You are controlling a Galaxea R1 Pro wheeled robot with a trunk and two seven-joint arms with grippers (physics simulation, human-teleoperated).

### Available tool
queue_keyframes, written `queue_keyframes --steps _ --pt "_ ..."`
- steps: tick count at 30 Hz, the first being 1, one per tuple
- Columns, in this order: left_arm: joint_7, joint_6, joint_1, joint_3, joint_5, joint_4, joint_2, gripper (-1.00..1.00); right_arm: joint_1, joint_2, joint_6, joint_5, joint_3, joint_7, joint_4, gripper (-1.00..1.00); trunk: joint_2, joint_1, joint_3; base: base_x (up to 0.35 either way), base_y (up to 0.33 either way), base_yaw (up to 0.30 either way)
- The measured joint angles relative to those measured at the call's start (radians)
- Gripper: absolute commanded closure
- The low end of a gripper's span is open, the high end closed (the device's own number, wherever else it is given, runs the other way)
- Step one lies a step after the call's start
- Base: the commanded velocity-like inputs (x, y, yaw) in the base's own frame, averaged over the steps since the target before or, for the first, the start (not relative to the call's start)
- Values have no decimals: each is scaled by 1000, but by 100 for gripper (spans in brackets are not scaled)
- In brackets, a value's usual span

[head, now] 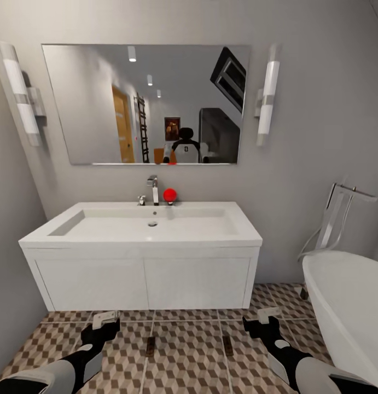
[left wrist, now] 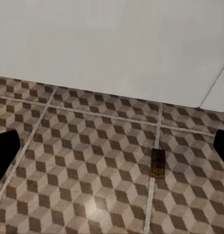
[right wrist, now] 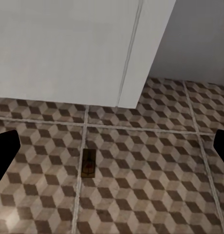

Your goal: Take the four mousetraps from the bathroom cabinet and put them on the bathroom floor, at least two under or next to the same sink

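Two mousetraps lie flat on the cube-patterned bathroom floor [head: 189,364], in front of the white vanity under the sink [head: 150,221]. One mousetrap [head: 150,347] [left wrist: 158,163] is ahead of my left gripper [head: 105,324] [left wrist: 112,151]. The other mousetrap [head: 227,345] [right wrist: 88,163] is ahead of my right gripper [head: 263,323] [right wrist: 112,151]. Both grippers hover low over the tiles, open, with nothing between their fingers. The orange-brown cabinet is behind me, in view in the mirror.
The white vanity [head: 145,282] closes off the space below the basin. A white bathtub [head: 350,306] with a chrome filler stands at the right. Grey walls close in on the left and behind. A red ball [head: 169,195] sits by the tap.
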Motion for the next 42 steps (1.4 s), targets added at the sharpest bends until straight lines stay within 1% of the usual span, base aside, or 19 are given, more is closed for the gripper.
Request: queue_keyframes --steps 9,42 --pt "-1 -14 5 0 -1 1 -5 -100 0 0 0 0 0 0 0 -100 63 -35 28 0 0 0" --pt "3 -15 5 2 -1 -2 -7 -100 0 0 0 0 0 0 0 -100 294 -161 132 0 0 0"
